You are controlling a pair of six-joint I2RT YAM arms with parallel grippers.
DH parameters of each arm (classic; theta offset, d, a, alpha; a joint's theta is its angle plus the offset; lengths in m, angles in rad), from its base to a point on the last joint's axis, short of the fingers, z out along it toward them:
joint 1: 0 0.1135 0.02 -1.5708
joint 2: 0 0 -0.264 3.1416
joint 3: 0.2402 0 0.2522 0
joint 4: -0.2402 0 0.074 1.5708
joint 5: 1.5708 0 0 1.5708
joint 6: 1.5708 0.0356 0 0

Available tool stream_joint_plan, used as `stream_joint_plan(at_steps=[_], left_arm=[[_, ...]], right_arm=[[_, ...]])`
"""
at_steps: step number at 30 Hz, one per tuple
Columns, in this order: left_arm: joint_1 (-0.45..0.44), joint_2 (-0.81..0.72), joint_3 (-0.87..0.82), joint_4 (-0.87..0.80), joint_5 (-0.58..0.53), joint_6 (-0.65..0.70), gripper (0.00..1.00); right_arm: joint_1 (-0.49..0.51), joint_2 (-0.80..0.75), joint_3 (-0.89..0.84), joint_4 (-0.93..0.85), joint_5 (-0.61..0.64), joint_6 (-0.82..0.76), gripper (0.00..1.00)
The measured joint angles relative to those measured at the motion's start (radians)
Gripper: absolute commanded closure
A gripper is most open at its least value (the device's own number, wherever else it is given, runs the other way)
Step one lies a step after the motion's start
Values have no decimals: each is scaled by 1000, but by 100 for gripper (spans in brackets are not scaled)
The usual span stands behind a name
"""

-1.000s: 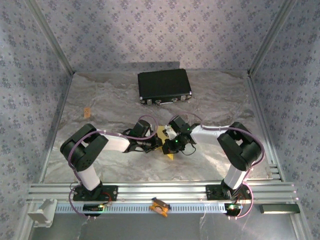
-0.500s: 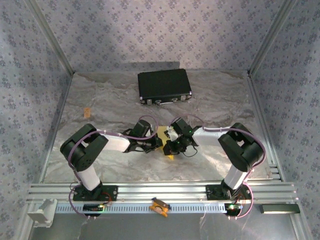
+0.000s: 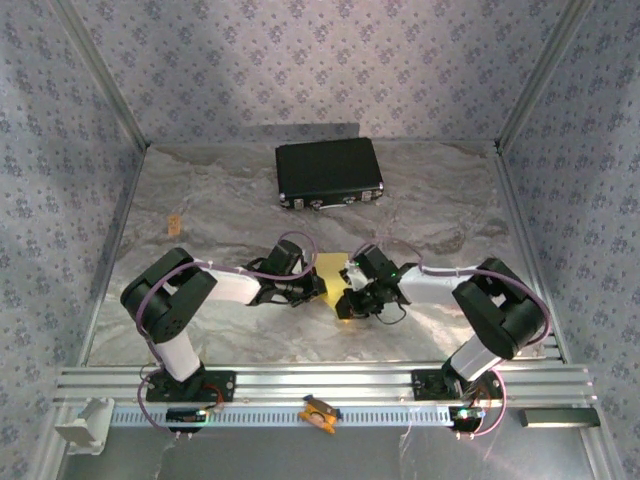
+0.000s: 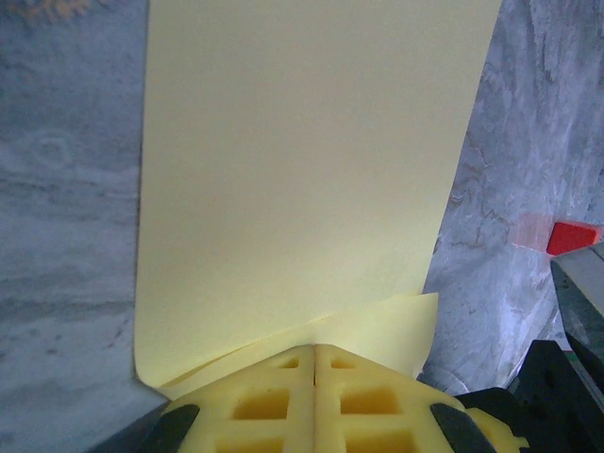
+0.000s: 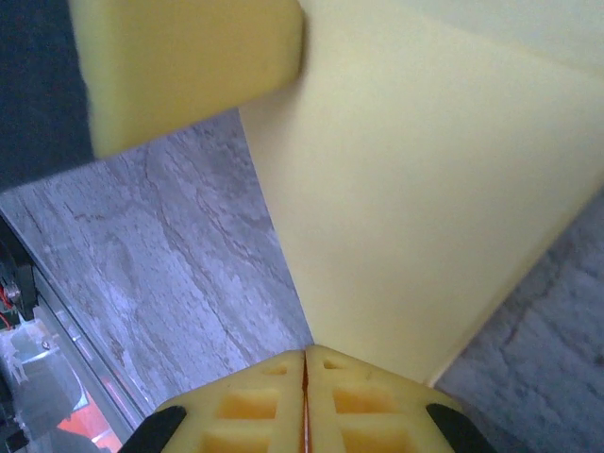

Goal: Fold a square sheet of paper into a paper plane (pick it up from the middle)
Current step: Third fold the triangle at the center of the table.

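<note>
Both arms, the left arm (image 3: 165,300) and the right arm (image 3: 500,310), have bulky black joints, white link tubes and looping purple cables. The finger pads (image 4: 283,373) are yellow blocks with square recesses.

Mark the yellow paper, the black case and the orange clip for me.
yellow paper (image 4: 302,189): left wrist view, middle of its flat face.
black case (image 3: 328,168): top external view, centre of its lid.
orange clip (image 3: 319,413): top external view, middle of its body.
</note>
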Motion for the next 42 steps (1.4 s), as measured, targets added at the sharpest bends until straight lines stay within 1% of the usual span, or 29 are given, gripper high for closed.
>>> stream_joint_plan(at_steps=[13, 18, 22, 28, 35, 39, 42], left_arm=[[0, 0, 0, 0, 0, 0, 96], [0, 0, 0, 1, -5, -1, 96], [-3, -1, 0, 4, -21, -12, 96], [-23, -6, -2, 10, -71, -45, 96], [-35, -8, -2, 19, -109, -65, 95], [-35, -8, -2, 21, -116, -65, 94], [-35, -8, -2, 21, -117, -64, 93]], right_arm=[[0, -103, -89, 1, 37, 71, 90], [-4, -161, -92, -71, 79, 73, 91], [-31, -203, -56, -111, 86, 71, 92], [-48, -138, 41, -79, 57, 64, 92], [-48, 23, 146, -65, 24, 56, 91], [-48, 82, 175, -48, 3, 48, 92], [-51, 112, 172, -47, 3, 45, 95]])
